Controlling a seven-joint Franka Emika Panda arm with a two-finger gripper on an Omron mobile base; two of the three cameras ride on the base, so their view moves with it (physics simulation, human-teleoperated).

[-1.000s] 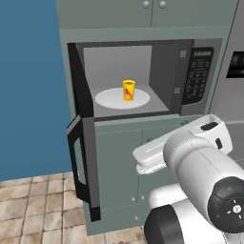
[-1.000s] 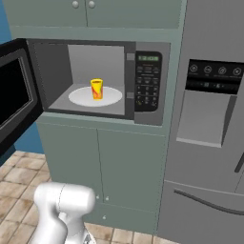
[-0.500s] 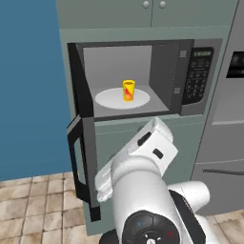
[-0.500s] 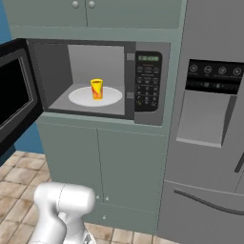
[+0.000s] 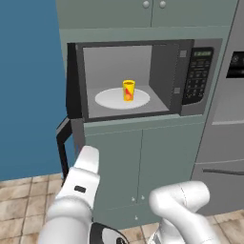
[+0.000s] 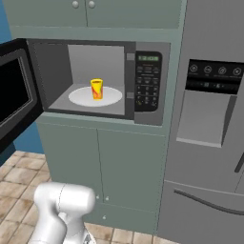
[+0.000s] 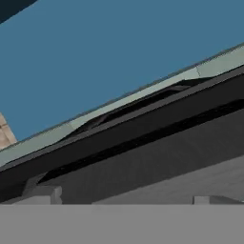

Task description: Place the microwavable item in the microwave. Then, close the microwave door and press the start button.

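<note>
Yellow cup (image 5: 128, 90) sits on the white round plate (image 5: 107, 99) inside the microwave (image 5: 143, 78), so the first step looks done. Next is shutting the microwave door (image 6: 14, 95), which hangs wide open. The claw is spread wide and holds nothing. It needs to get behind the door and push it closed.

A yellow cup (image 5: 128, 90) stands on the turntable (image 5: 107, 100) inside the open microwave (image 5: 143, 78).
</note>
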